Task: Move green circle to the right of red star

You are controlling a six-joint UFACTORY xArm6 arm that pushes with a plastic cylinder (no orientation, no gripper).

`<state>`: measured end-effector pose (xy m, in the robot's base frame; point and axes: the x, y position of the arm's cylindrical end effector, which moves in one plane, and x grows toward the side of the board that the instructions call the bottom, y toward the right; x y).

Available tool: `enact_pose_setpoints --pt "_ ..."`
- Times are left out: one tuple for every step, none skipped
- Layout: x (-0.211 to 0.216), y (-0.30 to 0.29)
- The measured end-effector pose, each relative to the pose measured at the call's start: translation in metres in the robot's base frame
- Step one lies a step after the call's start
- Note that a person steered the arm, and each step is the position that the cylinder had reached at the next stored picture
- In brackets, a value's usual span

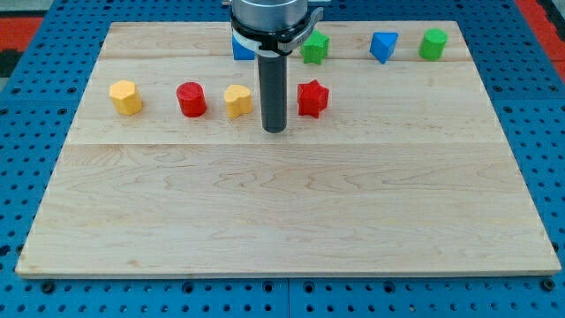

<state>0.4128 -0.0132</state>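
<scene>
Eight blocks sat on the desk [282, 203]. From the view's left: a yellow hexagon [125, 97], a red cylinder [191, 99], a yellow block [237, 102], my tip [274, 130], the red star [312, 97]. A blue block [240, 49] was half hidden behind the arm. The green circle [433, 43] lay top right, well apart. No hand showed.

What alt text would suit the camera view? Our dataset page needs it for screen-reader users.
My tip rests on a wooden board between a yellow block and the red star. The green circle sits far off at the view's top right.
</scene>
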Motion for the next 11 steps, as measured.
enact_pose_setpoints --pt "-0.003 0.026" --pt "0.005 0.071" --pt "-0.014 0.159" --pt "-0.056 0.229" --pt "-0.099 0.287" --pt "-0.162 0.314" --pt "-0.204 0.267" --pt "-0.171 0.254" --pt "-0.123 0.257" --pt "-0.086 0.247" --pt "-0.105 0.228"
